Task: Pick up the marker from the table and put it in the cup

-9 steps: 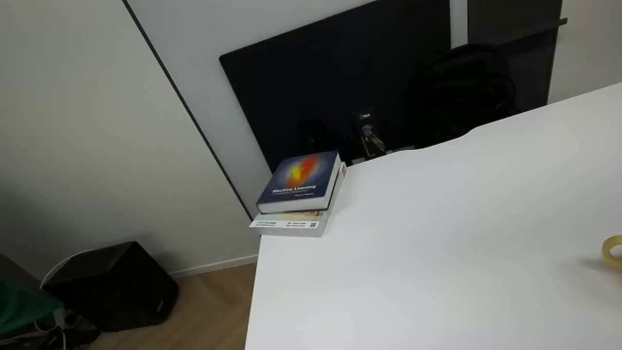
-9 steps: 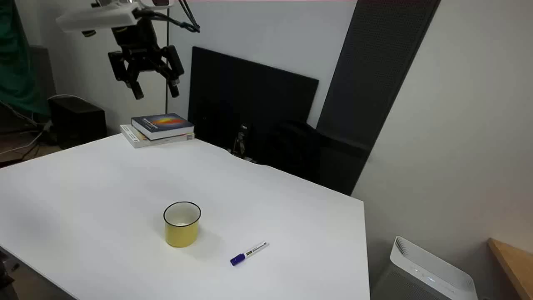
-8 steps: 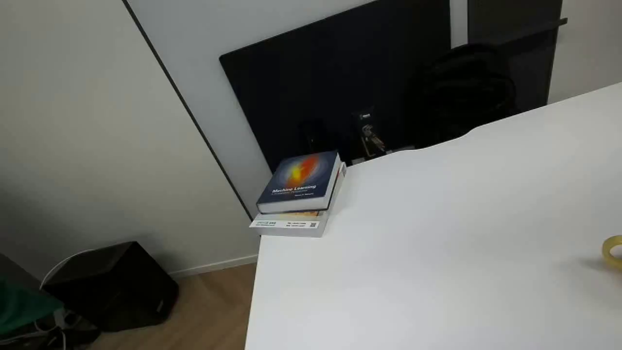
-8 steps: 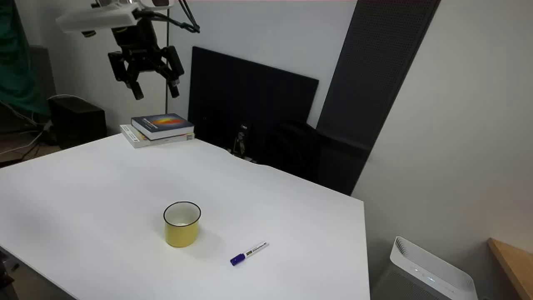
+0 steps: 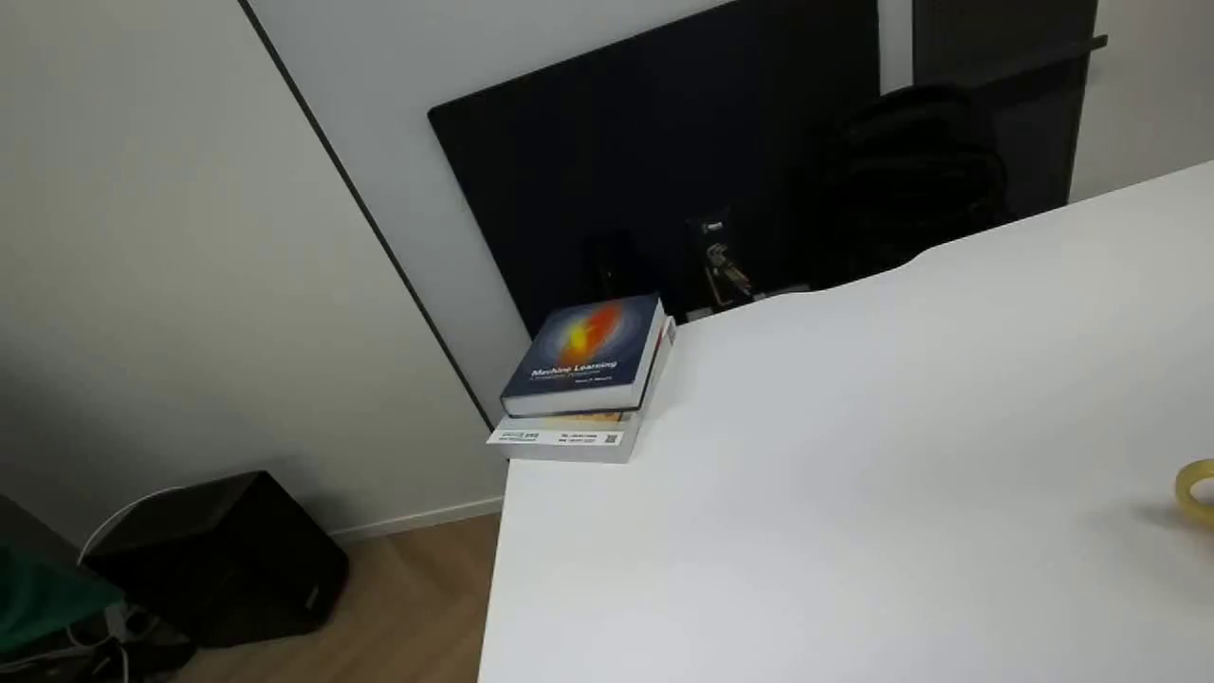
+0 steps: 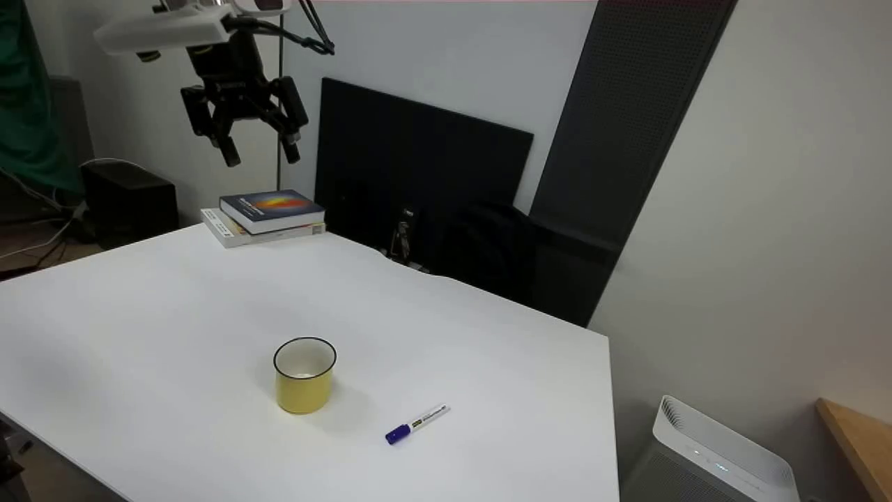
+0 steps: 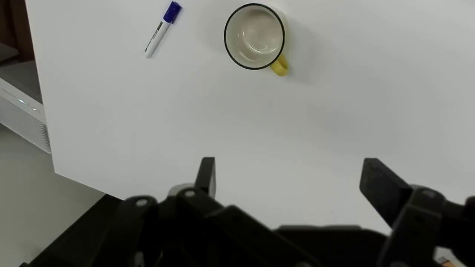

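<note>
Pale wall (image 5: pixel 190 237), brown floor (image 5: pixel 417 588). A black panel (image 6: pixel 418 160) stands behind the wavy back edge of the white table (image 6: pixel 167 293). On the corner at one end of that edge, two stacked books (image 5: pixel 583 370), the upper dark blue and titled "Machine Learning"; on the floor past that corner, a black box (image 5: pixel 228 560). Beyond the opposite side edge, a white vented box (image 6: pixel 725 446).

Marker (image 6: pixel 418 424) lying flat on the table: blue cap, white barrel, nearer the vented-box edge than the yellow cup (image 6: pixel 304 394) is. Cup upright, dark rim, pale inside, handle (image 7: pixel 281 66) turned toward the book corner. The two sit apart, cap end closer to the cup.

Claw (image 6: pixel 263 160) hangs high above the table, well apart from both, fingers (image 7: pixel 386 193) pointing down and spread wide. From my spot it lines up above the books; I cannot tell what part of the table lies straight beneath.
</note>
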Available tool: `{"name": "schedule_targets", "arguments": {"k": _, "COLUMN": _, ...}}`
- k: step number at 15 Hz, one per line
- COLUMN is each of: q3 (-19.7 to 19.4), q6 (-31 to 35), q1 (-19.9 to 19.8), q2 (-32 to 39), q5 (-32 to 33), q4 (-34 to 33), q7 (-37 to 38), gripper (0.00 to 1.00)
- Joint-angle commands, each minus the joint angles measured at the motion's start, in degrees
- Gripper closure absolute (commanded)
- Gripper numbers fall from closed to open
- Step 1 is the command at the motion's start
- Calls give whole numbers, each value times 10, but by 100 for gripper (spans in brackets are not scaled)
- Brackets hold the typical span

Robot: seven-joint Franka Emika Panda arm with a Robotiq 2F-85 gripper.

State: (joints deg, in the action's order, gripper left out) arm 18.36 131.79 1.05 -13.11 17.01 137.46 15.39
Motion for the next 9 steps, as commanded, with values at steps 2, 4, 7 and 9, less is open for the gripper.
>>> {"name": "schedule_targets", "arguments": {"k": 2, "q3": -20, "q6": -2, "q1": 21, "q2": 2, "q5": 6, "q4": -1, "q7": 4, "gripper": 0}}
{"name": "schedule_targets", "arguments": {"k": 4, "q3": -20, "q6": -2, "q1": 21, "q2": 2, "q5": 6, "q4": -1, "q7": 4, "gripper": 0}}
{"name": "schedule_targets", "arguments": {"k": 7, "q3": -35, "q6": 1, "q1": 16, "q2": 0, "q5": 2, "q4": 4, "q7": 5, "gripper": 0}}
{"name": "schedule_targets", "arguments": {"k": 9, "q3": -53, "q6": 4, "q1": 8, "q2": -7, "q5": 5, "q4": 12, "q7": 11, "gripper": 0}}
